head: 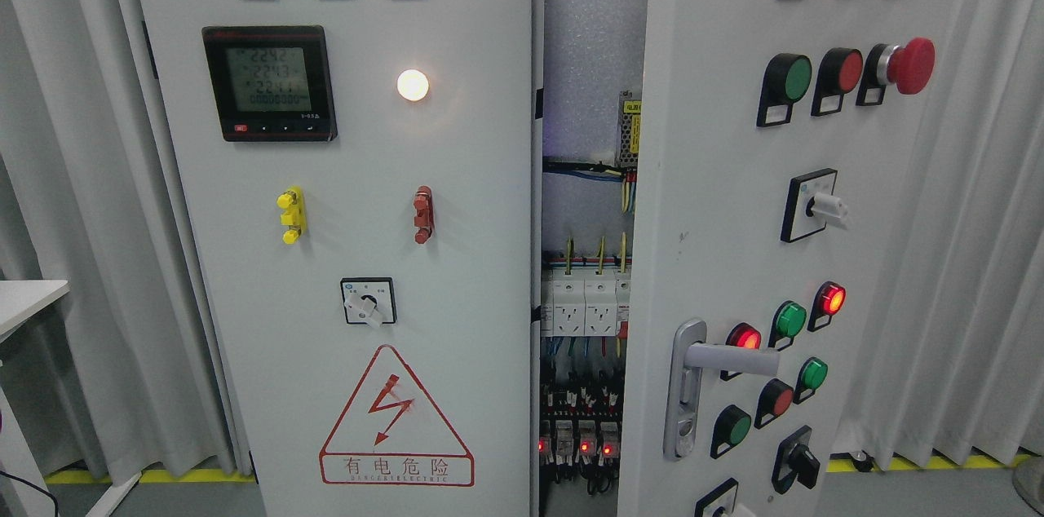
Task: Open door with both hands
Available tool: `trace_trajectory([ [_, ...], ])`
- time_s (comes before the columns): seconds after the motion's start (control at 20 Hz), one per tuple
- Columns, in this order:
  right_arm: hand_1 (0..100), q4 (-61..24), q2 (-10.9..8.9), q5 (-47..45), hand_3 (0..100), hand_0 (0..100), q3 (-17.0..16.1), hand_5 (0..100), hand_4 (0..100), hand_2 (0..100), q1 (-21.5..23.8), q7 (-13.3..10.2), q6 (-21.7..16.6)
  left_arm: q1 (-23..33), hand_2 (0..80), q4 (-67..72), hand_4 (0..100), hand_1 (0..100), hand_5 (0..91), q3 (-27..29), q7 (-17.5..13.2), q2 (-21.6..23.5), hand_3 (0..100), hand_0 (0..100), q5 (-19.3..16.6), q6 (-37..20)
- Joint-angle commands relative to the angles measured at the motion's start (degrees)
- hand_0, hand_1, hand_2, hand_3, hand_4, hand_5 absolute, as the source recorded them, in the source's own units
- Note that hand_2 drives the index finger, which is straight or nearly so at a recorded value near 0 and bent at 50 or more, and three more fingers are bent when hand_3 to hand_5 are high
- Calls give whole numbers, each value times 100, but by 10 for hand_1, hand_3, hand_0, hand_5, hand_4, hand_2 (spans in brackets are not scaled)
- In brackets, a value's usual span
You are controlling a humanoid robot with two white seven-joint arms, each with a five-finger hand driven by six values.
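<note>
A grey electrical cabinet fills the head view. Its right door stands swung partly outward, and its silver lever handle points to the right on a plate at the lower left of the door. The left door sits flush and carries a meter, lit lamps and a red warning triangle. Through the gap between the doors I see the cabinet interior with breakers, sockets and wiring. Neither of my hands shows anywhere in the picture.
Grey curtains hang on both sides of the cabinet. A white table corner juts in at the left edge. Yellow floor tape runs along the base. The right door bears several buttons, knobs and a red mushroom stop button.
</note>
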Motion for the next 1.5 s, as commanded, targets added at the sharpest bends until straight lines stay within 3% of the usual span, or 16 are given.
trace_trajectory([
  [0.0, 0, 0, -26, 0, 0, 218, 0, 0, 0, 0, -70, 22, -3, -21, 27, -9, 38, 0, 0, 3, -10, 35, 27, 296, 3, -3],
  [0.25, 0, 0, -26, 0, 0, 218, 0, 0, 0, 0, -70, 22, -3, -21, 27, -26, 37, 0, 0, -15, -27, 0, 27, 295, 3, -55],
  [0.35, 0, 0, -26, 0, 0, 218, 0, 0, 0, 0, -70, 22, -3, -3, 27, -192, 37, 0, 0, 12, -351, 52, 27, 295, 12, -266],
  [0.55, 0, 0, -26, 0, 0, 218, 0, 0, 0, 0, -70, 14, -3, 576, 27, -2052, 37, 0, 0, 21, -1974, 360, 27, 295, 55, -478],
  [0.7, 0, 0, -26, 0, 0, 218, 0, 0, 0, 0, -70, 14, -3, 621, 27, -2696, 37, 0, 0, 21, -3232, 474, 27, 295, 55, -495],
  [0.75, 0, 0, -26, 0, 0, 218, 0, 0, 0, 0, -70, 22, -3, 673, 27, -3029, 37, 0, 0, 21, -3497, 631, 27, 295, 64, -521],
  [0.85, 0, 0, -26, 0, 0, 218, 0, 0, 0, 0, -70, 14, -3, 927, 27, -3897, 37, 0, 0, 21, -3578, 852, 27, 295, 134, -679],
  [1.05, 0, 0, -26, 0, 0, 218, 0, 0, 0, 0, -70, 14, -3, 1936, 27, -6462, 38, 0, 0, -84, -3648, 1028, 27, 295, 178, -838],
  [1.25, 0, 0, -26, 0, 0, 218, 0, 0, 0, 0, -70, 14, -3, 2448, 27, -8179, 37, 0, 0, -340, -4236, 1204, 27, 295, 309, -847],
  [1.45, 0, 0, -26, 0, 0, 218, 0, 0, 0, 0, -70, 22, -3, 2545, 27, -9261, 38, 0, 0, -708, -4440, 1782, 27, 295, 1686, -794],
])
